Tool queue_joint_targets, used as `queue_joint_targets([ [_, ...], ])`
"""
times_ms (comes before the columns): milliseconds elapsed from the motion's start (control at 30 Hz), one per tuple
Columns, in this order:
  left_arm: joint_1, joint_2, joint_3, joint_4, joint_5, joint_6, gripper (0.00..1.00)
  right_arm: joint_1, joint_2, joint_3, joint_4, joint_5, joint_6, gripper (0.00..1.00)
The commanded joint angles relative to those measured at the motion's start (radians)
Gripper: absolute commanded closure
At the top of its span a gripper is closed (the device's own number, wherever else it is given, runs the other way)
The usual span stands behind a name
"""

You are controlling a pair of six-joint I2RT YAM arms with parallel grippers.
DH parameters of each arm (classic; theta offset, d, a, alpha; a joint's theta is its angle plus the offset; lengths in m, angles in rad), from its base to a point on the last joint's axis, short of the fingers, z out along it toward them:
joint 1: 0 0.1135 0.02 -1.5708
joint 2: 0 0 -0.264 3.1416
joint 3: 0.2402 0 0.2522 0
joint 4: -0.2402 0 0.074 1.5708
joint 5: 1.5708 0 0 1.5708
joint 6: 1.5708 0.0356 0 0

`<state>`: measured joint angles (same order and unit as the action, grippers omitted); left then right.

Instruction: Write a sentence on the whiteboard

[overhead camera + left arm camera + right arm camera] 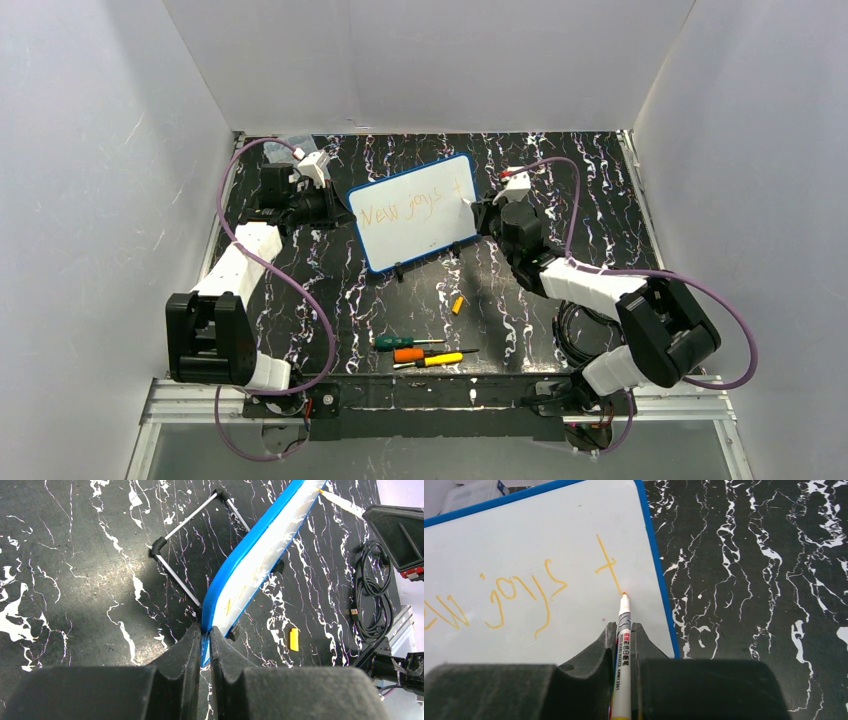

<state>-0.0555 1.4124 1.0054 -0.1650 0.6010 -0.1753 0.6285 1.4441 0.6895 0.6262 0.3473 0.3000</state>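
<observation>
The whiteboard [415, 212], white with a blue frame, stands tilted on its stand at the table's middle back. Orange writing [405, 211] on it reads "New joys t" in one line. My left gripper [335, 212] is shut on the board's left edge; the left wrist view shows the blue frame [240, 560] pinched in my left gripper [205, 635]. My right gripper [624, 630] is shut on a white marker [623, 645] with an orange tip. The tip touches the board [524, 545] at the foot of the "t" [608, 566].
Screwdrivers [425, 352] with green, orange and yellow handles lie near the front edge. A small yellow marker cap [457, 305] lies in front of the board. A coiled black cable [580, 335] lies at the right front. A clear plastic box [474, 492] sits behind the board.
</observation>
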Motion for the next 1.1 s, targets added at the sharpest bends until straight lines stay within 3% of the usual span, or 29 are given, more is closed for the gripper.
queue_joint_targets([
  [0,-0.001,-0.052,-0.001,0.004,0.004,0.009,1.00,-0.004,-0.033,0.026,-0.010,0.078,-0.010,0.99],
  [667,-0.002,-0.052,0.001,0.004,0.006,0.009,1.00,-0.005,0.010,0.102,0.059,0.050,-0.037,0.99],
  [1067,-0.001,-0.052,-0.001,0.005,0.006,0.007,1.00,-0.003,-0.021,0.023,0.006,0.036,-0.023,0.99],
])
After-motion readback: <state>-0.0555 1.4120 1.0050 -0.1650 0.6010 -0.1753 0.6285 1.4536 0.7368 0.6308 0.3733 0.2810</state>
